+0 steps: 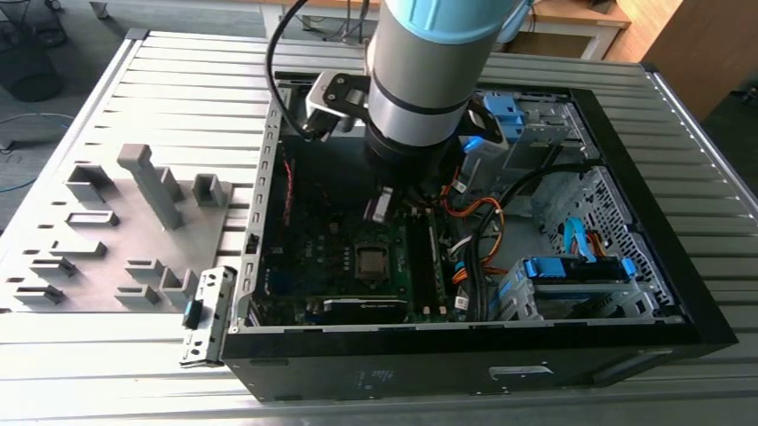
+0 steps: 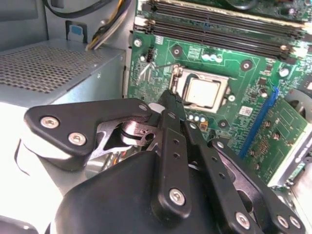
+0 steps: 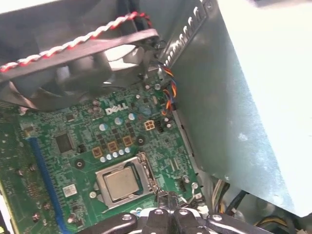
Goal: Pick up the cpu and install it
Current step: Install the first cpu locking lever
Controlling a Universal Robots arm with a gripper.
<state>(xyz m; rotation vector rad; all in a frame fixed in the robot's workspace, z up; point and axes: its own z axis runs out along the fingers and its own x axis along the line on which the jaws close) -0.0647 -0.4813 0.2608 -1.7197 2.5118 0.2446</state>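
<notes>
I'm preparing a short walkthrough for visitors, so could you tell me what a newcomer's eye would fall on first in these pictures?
First, the big arm reaching down into the open computer case in the exterior view. Next, the cpu, shiny and square, sitting in its socket on the green motherboard in both wrist views, with the tool just beside the socket. Grey fixture blocks stand at the exterior view's left.

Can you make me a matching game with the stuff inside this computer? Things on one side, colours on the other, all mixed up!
Things:
1. cpu
2. motherboard
3. long slot
4. twisted wire

Colours:
A. red and white
B. blue
C. silver-grey
D. green

Pairs: 1-C, 2-D, 3-B, 4-A
</notes>
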